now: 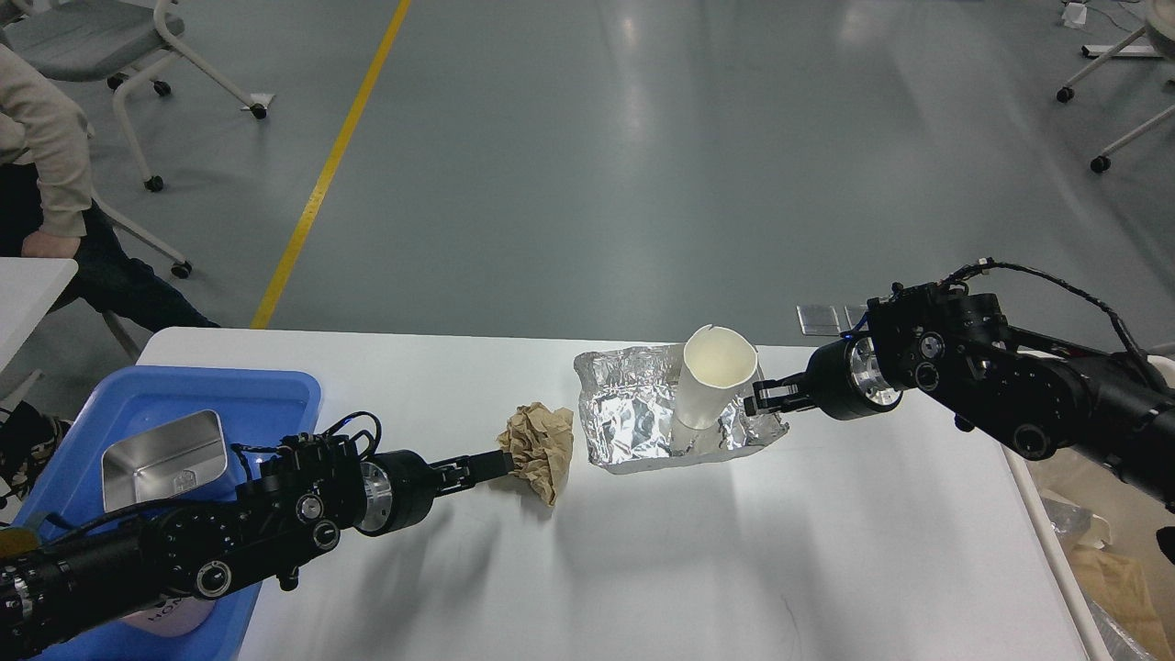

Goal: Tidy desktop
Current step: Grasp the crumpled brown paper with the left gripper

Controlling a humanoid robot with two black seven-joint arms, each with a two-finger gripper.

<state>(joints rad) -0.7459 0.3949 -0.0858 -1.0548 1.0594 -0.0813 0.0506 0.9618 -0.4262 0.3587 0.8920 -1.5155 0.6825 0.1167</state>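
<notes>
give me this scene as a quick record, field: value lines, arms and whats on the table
surface: white desktop
left gripper: at the crumpled brown paper, touching it; grip unclear
right gripper: beside the paper cup, at the foil's right edge; fingers visible
paper cup: upright, standing on the crumpled foil
blue tray: left edge of desktop, holds a metal container
background: grey floor with a yellow line

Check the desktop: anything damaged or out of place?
Yes. The white paper cup stands in the crumpled foil tray, its rim bent and split. A crumpled brown paper wad lies on the desktop at the left gripper.
</notes>
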